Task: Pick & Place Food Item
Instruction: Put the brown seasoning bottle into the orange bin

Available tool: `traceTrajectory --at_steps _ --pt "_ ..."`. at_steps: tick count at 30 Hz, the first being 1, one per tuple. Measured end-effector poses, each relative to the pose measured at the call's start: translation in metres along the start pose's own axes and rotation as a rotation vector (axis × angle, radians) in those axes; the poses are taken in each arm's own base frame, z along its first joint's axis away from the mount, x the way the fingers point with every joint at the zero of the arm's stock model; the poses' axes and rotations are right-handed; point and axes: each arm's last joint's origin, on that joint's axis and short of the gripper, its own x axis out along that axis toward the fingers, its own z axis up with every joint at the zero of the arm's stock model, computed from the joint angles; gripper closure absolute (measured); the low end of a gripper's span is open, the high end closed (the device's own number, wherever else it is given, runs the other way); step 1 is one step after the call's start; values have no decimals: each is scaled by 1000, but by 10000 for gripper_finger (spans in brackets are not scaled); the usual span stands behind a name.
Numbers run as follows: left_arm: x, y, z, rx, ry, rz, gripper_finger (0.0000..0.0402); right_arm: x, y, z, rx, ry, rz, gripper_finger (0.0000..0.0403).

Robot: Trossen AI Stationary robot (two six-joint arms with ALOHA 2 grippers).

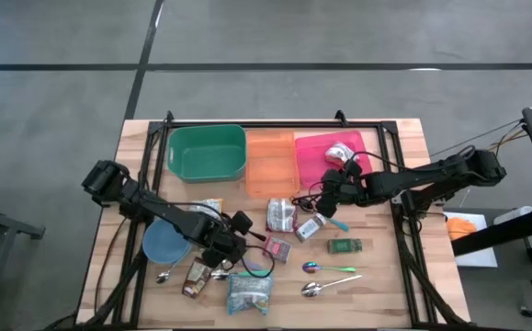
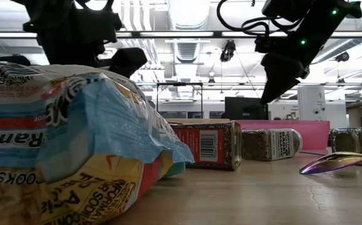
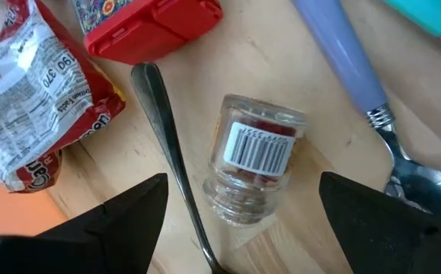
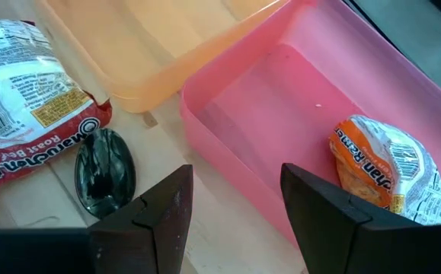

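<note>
Wooden counter (image 1: 385, 276), cluttered. Left jaws (image 3: 239, 209) spread wide, empty, straddling a small clear spice jar (image 3: 252, 160) lying on its side, barcode up; metal spoon handle (image 3: 167, 144) just beside it, purple-handled spoon (image 3: 349, 57) on the other side. Right jaws (image 4: 231, 209) parted, holding nothing, above the near wall of the pink bin (image 4: 281, 84). Orange ramen pack (image 4: 384, 171) lies inside that bin. Orange bin (image 1: 271, 162) beside it, green bin (image 1: 207, 152) next along.
</note>
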Motion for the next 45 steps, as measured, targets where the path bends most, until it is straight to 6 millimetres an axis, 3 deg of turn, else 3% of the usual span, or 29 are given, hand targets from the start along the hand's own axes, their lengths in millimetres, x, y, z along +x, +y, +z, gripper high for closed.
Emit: traceTrajectory --at_steps 17,32,45 --pt "15 -4 -10 51 -73 2 67 0 1 2 15 -20 11 206" --pt "26 -11 -20 80 -114 -2 225 0 3 4 25 -34 22 206" --pt "22 -11 -23 -36 -81 -20 236 -5 10 2 13 -55 56 206"
